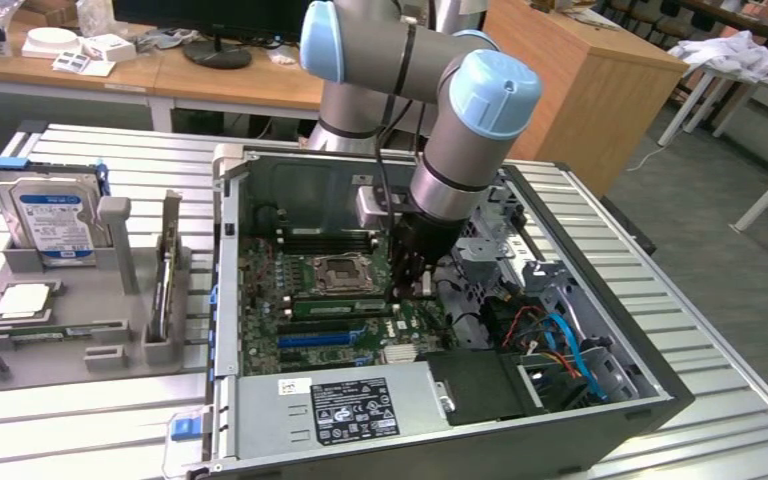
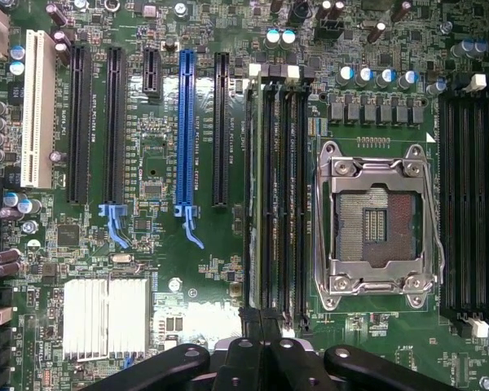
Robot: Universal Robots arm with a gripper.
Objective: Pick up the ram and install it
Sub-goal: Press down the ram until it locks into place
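Note:
The ram [image 2: 253, 204] stands edge-on in the memory slot nearest the blue expansion slot [image 2: 186, 122], beside the empty silver processor socket [image 2: 379, 216]. In the exterior view it shows as a thin green strip [image 1: 337, 305] on the motherboard inside the open computer case [image 1: 624, 400]. My gripper [image 2: 261, 352] hangs over one end of that slot with its dark fingers shut together and nothing between them. In the exterior view the gripper [image 1: 411, 285] reaches down into the case next to the socket. I cannot tell whether the fingertips touch the stick.
A grey holder [image 1: 37, 365] at the exterior view's left carries a hard drive with a blue label [image 1: 51, 215], a square silver chip [image 1: 24, 300] and an upright board [image 1: 167, 270]. Cables and drive bays [image 1: 558, 340] crowd the case's right. More empty memory slots [image 2: 470, 204] flank the socket.

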